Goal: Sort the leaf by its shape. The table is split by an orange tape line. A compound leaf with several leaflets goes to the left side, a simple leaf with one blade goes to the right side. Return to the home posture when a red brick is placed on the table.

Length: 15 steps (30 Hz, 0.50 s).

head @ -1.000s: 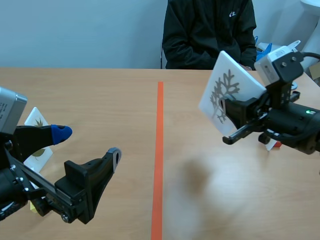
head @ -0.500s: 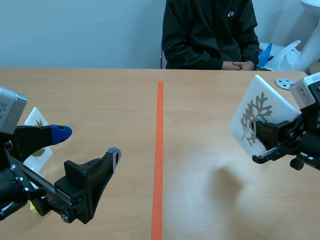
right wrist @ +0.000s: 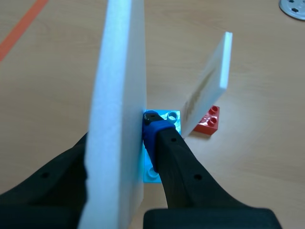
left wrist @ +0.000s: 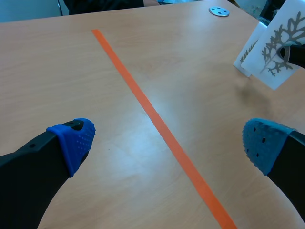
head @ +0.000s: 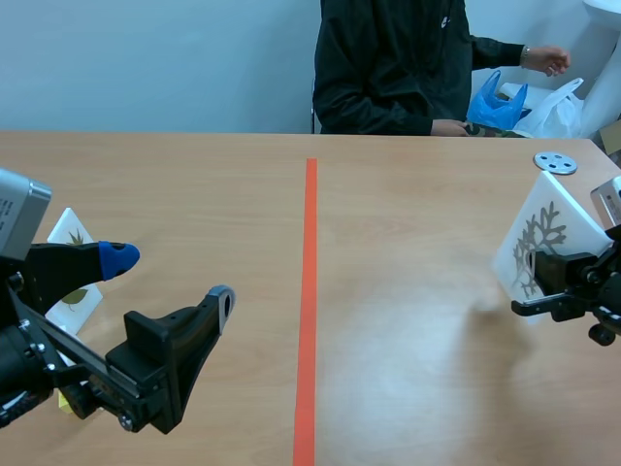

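While the right gripper [right wrist: 138, 125] clamps a leaf card [right wrist: 119, 95] at right, a second card [right wrist: 209, 81], red brick [right wrist: 208, 124] and blue brick [right wrist: 167, 117] crowd just ahead; left gripper [head: 170, 280] gapes.

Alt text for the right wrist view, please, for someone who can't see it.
The right gripper is shut on a white card, seen edge-on and upright between its fingers. Under it a light blue brick lies on the wooden table; just ahead a second white card stands tilted, its lower end at a small red brick.
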Motion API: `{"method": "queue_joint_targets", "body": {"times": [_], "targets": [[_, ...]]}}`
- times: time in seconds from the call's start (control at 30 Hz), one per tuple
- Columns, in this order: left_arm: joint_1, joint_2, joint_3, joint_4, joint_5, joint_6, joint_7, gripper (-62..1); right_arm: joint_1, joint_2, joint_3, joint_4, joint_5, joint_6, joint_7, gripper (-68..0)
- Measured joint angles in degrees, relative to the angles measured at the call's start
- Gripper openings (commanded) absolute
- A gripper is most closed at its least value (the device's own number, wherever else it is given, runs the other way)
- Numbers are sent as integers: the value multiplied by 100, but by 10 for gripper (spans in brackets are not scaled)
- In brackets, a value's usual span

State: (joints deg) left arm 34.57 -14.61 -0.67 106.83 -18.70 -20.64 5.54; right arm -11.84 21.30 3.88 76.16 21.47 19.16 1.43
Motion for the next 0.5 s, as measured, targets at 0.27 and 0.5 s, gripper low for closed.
{"method": "queue_joint_targets", "body": {"times": [0.27,0.5], "targets": [[0,0,0,0,0,0,0,14,476,-190,0,-647,-151,4,170,-645],[0,0,0,2,0,0,0,14,544,-262,0,-824,-243,-31,219,-644]]}}
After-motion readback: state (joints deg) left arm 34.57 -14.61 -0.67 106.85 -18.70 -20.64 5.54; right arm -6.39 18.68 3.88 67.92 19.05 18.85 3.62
